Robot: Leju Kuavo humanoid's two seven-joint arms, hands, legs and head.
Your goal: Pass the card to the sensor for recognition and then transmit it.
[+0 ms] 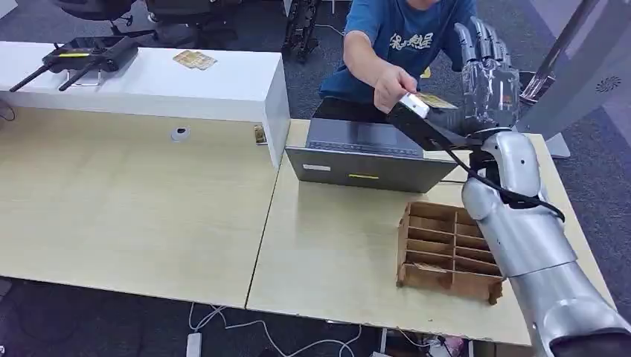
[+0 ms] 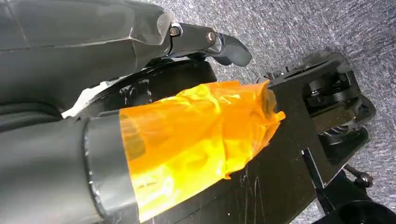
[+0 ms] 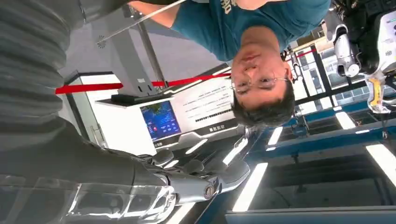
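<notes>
One person's hand (image 1: 393,85) takes the card (image 1: 434,101) beside the raised right robot hand (image 1: 487,74).

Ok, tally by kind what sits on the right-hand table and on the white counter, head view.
Grey laptop-like device: 1
Wooden divided box: 1
Black device with antennas: 1
Yellowish card pile: 1, number of cards too small to tell
Total: 4

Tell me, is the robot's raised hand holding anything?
No. The right hand is raised, fingers up, beside the card, which the person's hand touches at its end.
</notes>
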